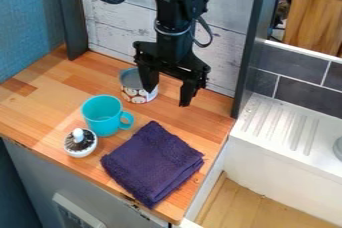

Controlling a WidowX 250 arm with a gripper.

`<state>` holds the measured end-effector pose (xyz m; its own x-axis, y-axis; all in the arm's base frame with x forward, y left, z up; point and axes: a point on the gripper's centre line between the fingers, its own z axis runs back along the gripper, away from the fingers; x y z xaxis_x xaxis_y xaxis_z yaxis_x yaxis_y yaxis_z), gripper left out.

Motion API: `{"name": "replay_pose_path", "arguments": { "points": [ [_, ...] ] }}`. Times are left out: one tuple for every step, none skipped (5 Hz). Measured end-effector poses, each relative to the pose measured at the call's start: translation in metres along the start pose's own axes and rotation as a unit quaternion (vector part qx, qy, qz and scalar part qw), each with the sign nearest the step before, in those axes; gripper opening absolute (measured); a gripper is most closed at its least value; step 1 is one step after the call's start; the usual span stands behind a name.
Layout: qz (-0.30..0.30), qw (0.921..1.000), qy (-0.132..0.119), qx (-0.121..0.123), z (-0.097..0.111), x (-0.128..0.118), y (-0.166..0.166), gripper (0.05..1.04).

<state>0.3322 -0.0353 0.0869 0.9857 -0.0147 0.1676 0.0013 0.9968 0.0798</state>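
Folded purple terry cloth (153, 163) lies in front of your black two-finger gripper (168, 89), its fingers spread and empty; beside the cloth sit a turquoise mug (101, 117) and round white pot (81, 150), beyond it a patterned tin (138, 93). Nothing is lifted; your handling appears wholly ahead.

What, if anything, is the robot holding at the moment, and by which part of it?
Nothing is held: the hand hangs open near the patterned can.
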Motion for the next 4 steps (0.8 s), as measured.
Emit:
{"name": "replay_pose_path", "arguments": {
  "points": [
    [-0.002,0.9999,0.013,0.001,-0.008,-0.004,0.000,1.001],
    [-0.050,0.9982,0.000,-0.034,-0.011,0.008,-0.002,1.001],
    [-0.047,0.9982,-0.012,-0.035,-0.017,0.022,0.013,1.001],
    [-0.057,0.9974,-0.010,-0.044,-0.029,0.032,0.016,1.001]
  ]
}}
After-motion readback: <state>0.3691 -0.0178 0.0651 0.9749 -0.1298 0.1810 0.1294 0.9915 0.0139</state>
